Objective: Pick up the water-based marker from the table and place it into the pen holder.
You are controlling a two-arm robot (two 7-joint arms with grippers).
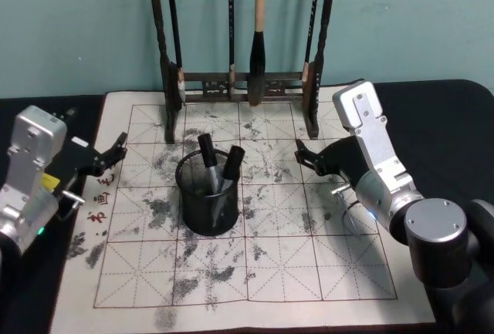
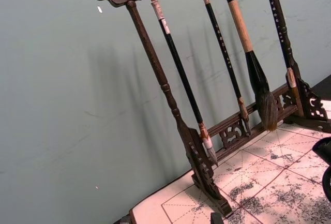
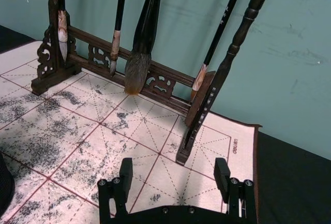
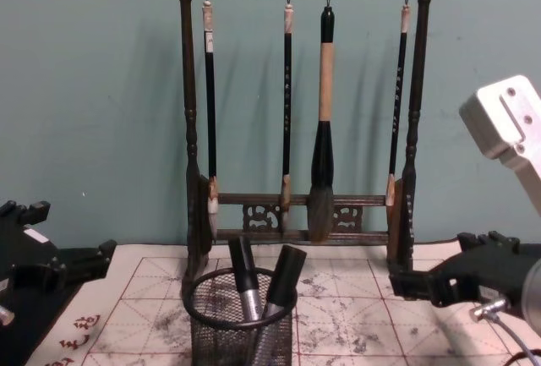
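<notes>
Two water-based markers (image 1: 216,168) stand tilted inside the pen holder (image 1: 208,199), their black caps poking above the rim; one leans toward the upper left of the head view, the other toward the upper right, and their grey barrels cross lower down behind the mesh. The pen holder sits upright on the calligraphy mat (image 1: 309,272) near the centre of the head view, and at the bottom centre of the chest view.

The right gripper (image 1: 303,155) hovers at centre right of the head view, just right of the pen holder and apart from it, over the mat. Its fingers (image 3: 125,175) are spread wide and hold nothing; in the right wrist view the gap between them shows bare gridded felt.

The left gripper (image 1: 117,149) sits at the centre left of the head view, over the mat's left edge near the red characters (image 1: 100,199), well apart from the pen holder. Its jaws stand open.

Behind the holder, at the top centre of the frame, stands the brush rack (image 1: 320,79) with calligraphy brushes (image 1: 258,56) hanging from it. The dark table (image 1: 448,118) shows around the mat.
</notes>
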